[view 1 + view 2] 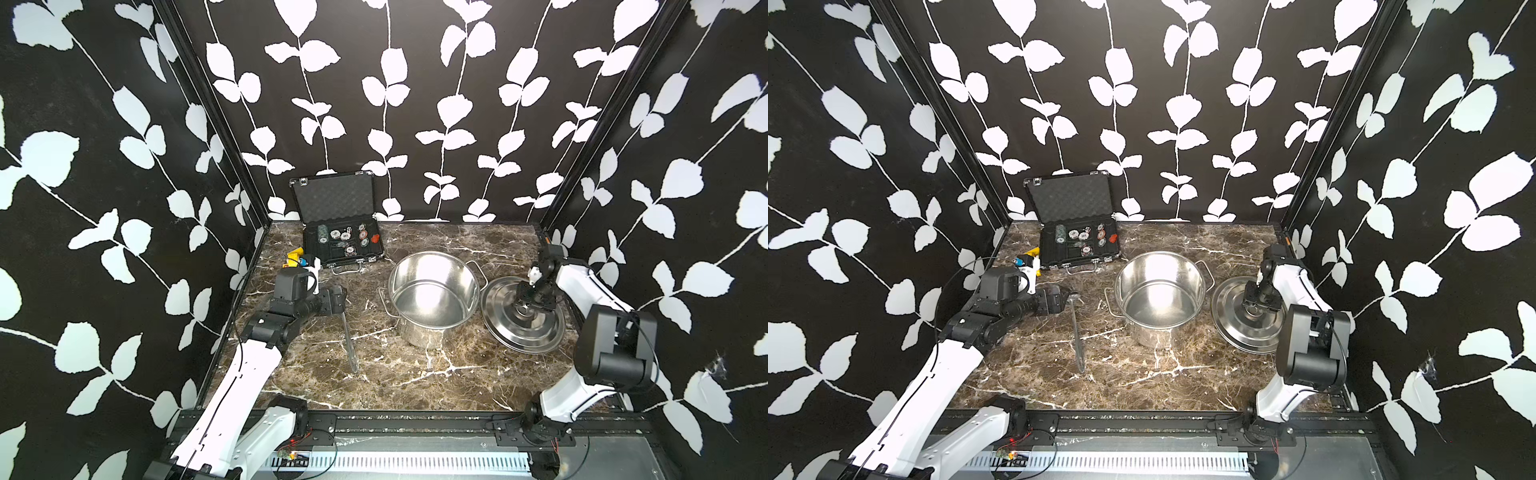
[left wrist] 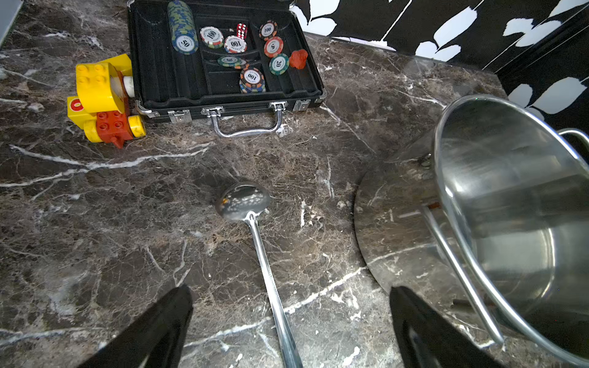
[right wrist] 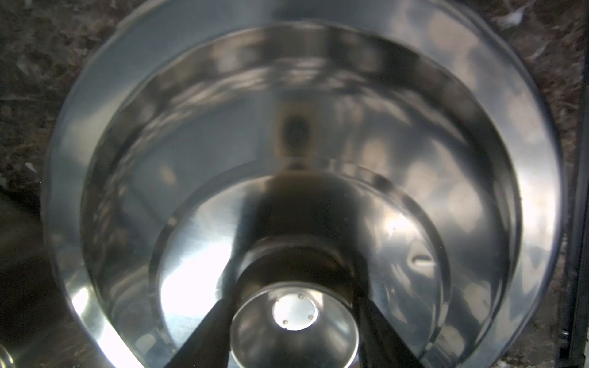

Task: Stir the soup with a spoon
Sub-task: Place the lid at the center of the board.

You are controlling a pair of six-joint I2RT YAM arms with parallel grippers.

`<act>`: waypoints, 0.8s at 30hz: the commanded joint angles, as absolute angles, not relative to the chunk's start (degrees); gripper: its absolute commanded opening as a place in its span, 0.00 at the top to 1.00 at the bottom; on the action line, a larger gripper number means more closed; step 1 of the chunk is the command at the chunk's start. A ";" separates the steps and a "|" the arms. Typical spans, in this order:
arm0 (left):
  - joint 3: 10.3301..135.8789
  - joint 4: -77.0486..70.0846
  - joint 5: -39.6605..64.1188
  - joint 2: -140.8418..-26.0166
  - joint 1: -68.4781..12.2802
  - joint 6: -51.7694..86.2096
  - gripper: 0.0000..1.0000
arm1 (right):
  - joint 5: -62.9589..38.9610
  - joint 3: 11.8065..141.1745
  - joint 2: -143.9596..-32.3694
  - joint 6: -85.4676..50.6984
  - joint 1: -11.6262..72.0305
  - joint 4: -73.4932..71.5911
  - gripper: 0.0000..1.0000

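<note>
The brown marble tabletop [image 1: 415, 382] is left open along its near edge. A long silver metal spoon [image 1: 348, 336] is laid flat to the left of the tall steel pot [image 1: 428, 336] and apart from it, bowl far, handle toward the near edge. The left gripper [image 2: 290, 293] is spread wide, one finger on each side of the handle, nothing grasped. The pot is uncovered and its polished floor is seen. A round steel lid [image 1: 511, 336] is set just right of the pot, near the right edge. The right gripper [image 3: 293, 312] is clenched on its knob. An open black case [image 1: 332, 199] holding poker chips and a yellow-and-red toy block [image 2: 102, 95] are placed far left.
</note>
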State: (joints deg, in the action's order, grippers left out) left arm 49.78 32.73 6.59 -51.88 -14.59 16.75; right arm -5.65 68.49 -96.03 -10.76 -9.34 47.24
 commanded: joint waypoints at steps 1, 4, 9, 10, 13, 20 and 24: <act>51.11 33.40 6.83 -51.41 -14.67 17.46 0.01 | -6.02 68.28 -97.66 -11.58 -9.71 43.86 0.60; 50.93 33.46 7.44 -51.90 -14.64 17.74 0.01 | -4.95 67.63 -98.86 -11.86 -9.63 42.93 0.60; 50.36 33.62 8.02 -53.26 -14.62 18.34 0.01 | -4.06 66.67 -99.95 -11.95 -9.65 41.86 0.57; 50.25 33.51 8.24 -53.38 -14.67 18.48 0.01 | -4.00 66.51 -100.20 -12.00 -9.63 41.78 0.57; 49.55 32.69 8.95 -54.22 -14.70 19.08 0.01 | -4.02 66.10 -100.96 -12.17 -9.66 41.23 0.55; 48.51 32.24 9.70 -56.90 -14.65 19.81 0.01 | -4.10 65.40 -102.68 -12.30 -9.65 40.24 0.47; 46.91 30.97 10.01 -58.46 -14.68 21.07 0.01 | -4.05 65.10 -102.39 -12.24 -9.61 39.90 0.37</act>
State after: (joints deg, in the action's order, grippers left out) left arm 48.56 32.23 9.19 -57.76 -14.59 19.90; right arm -3.55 66.37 -101.45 -11.68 -9.39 40.88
